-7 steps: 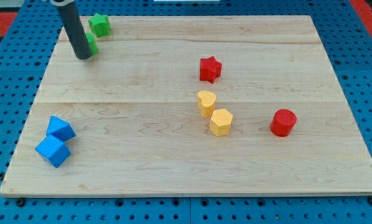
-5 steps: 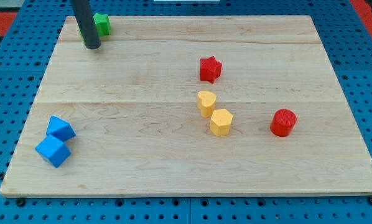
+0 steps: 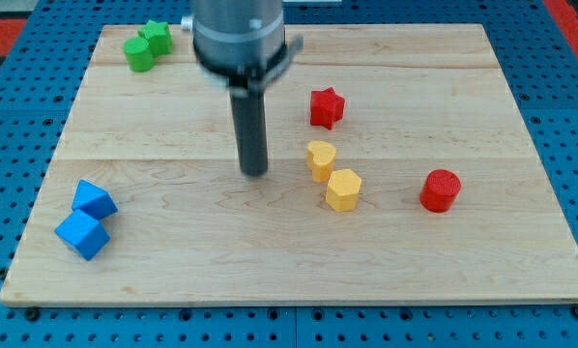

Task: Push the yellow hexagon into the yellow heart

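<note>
Pale bench (image 3: 173, 242) is carrying light, slidey yellow hexagon (image 3: 344, 189), touching yellow heart (image 3: 320, 159); my tip (image 3: 255, 172), pincerless, is hovering left of both.

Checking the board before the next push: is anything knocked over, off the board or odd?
Nothing stands out. All blocks sit flat on the board. The yellow hexagon already touches the yellow heart; my tip stands to the heart's left in the view, clear of it.
</note>
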Action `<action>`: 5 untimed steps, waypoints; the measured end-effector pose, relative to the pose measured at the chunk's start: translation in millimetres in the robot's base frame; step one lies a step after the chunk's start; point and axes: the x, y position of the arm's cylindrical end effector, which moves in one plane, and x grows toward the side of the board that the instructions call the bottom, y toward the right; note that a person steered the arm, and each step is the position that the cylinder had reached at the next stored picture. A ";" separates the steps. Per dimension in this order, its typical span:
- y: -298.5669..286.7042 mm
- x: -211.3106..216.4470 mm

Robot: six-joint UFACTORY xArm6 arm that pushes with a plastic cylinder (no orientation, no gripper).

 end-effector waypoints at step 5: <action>150.0 59.6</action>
